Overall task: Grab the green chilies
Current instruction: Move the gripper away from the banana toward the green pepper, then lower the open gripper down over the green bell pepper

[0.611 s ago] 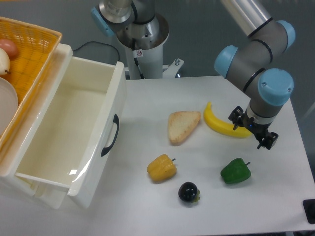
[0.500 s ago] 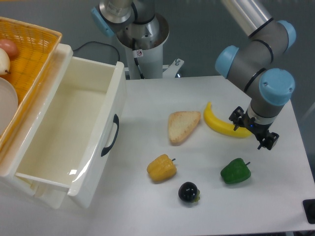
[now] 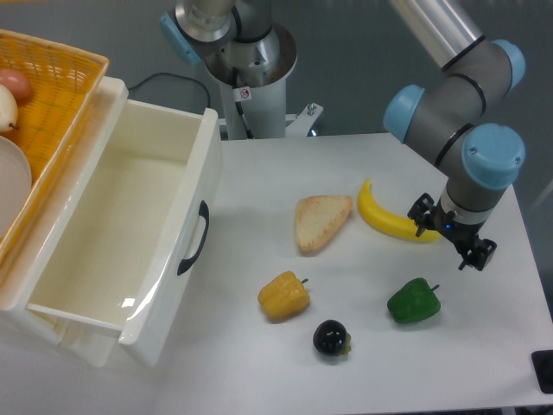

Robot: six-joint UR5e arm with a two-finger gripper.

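White bin (image 3: 130,233) far left of pincer, nothing visible inside. Pincer (image 3: 451,239) spread wide, holding nothing, above-right of the green chilies (image 3: 413,302), banana (image 3: 390,222) beside it.

Silver-grey robot arm with light blue joint caps and a small black gripper.

The arm (image 3: 467,82) was built of smooth metallic grey tubes joined by rounded housings, each closed by a pale blue cap. Its round base column (image 3: 246,60) was grey too, with a blue cap on one side and a small white sticker marked in red low on its front. The gripper (image 3: 452,240) was black, with two short dark fingers and a tiny blue light on its body.
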